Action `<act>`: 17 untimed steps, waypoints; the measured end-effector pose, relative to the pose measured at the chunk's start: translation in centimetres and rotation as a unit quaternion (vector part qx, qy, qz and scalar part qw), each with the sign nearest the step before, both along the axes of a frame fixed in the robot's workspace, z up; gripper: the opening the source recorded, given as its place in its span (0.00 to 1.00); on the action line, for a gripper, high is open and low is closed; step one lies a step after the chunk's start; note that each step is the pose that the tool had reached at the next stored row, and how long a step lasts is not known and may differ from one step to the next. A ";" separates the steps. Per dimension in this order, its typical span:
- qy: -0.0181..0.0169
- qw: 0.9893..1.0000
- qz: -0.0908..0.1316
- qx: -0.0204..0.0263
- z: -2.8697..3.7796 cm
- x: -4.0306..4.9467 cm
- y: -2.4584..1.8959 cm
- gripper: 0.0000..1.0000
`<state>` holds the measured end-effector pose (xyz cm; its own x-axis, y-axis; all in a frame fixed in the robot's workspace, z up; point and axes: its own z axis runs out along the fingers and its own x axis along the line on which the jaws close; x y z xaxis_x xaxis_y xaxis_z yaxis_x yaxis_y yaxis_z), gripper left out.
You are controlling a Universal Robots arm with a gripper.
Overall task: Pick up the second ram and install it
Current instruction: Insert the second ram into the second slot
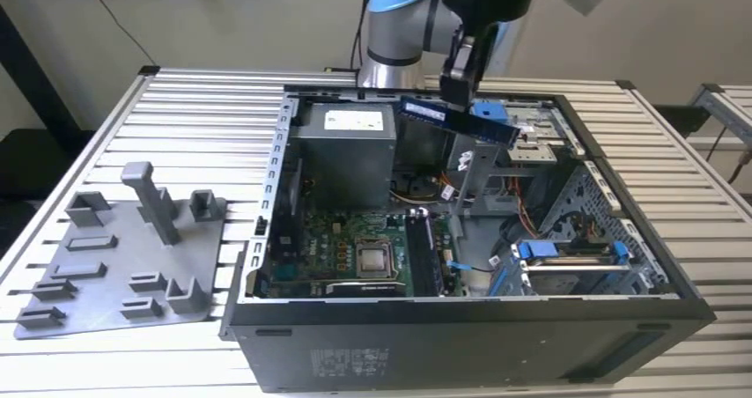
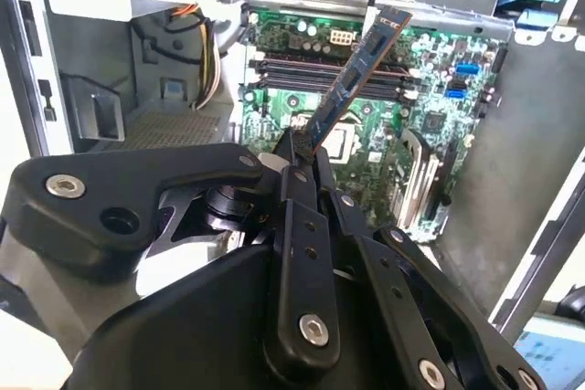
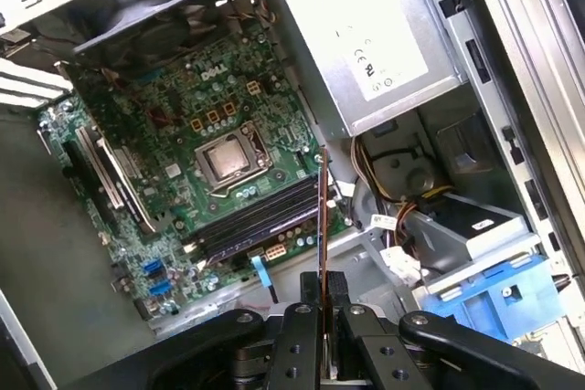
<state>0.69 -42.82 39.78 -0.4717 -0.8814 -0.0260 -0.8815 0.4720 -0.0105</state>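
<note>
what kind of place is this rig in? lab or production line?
Probably a robotics lab bench for PC assembly: an open computer case on a slatted metal table, a grey fixture plate beside it, the pincer holding the second ram above.

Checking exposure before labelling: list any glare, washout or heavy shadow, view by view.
Exterior view: even light, the motherboard in shadow, the second ram well lit in the gripper. Second wrist view: the case frame washed out white, gripper body nearly black. First wrist view: the power supply glares bright; deep shade beside the motherboard.
</note>
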 end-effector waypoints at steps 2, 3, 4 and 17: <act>0.000 1.000 -0.014 0.000 0.00 0.00 0.00 0.14; 0.000 1.000 -0.022 0.000 -0.01 0.00 0.00 0.14; 0.000 1.000 -0.029 0.000 -0.02 0.00 0.00 0.14; 0.000 0.992 -0.123 -0.001 -0.06 0.00 0.00 0.14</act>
